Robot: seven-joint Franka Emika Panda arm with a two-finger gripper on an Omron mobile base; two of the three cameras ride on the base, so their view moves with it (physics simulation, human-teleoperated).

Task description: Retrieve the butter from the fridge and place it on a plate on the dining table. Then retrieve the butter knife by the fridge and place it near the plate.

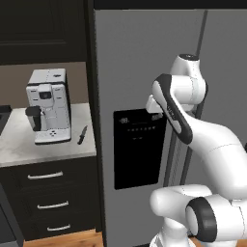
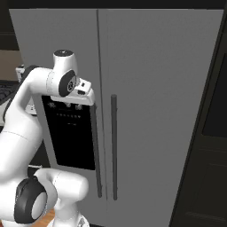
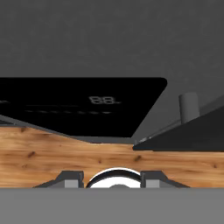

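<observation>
The fridge [image 1: 144,62] [image 2: 155,88] stands tall and grey with both doors shut, so the butter is hidden. Its black dispenser panel [image 1: 137,149] [image 3: 87,105] is on the left door. My gripper [image 3: 112,179] is held in front of that left door, just above the panel and beside the top of the left door handle [image 2: 95,146] [image 3: 189,107]. It points down the door front, and its two fingertips stand apart with nothing between them. The butter knife [image 1: 82,134], slim and dark, lies on the marble counter left of the fridge. The plate and the dining table are out of view.
A white coffee machine [image 1: 48,106] stands on the marble counter [image 1: 29,149] beside the knife, with dark drawers [image 1: 48,202] below. Black cabinets [image 2: 208,133] flank the fridge on the right. The wooden floor [image 3: 109,153] shows under the doors.
</observation>
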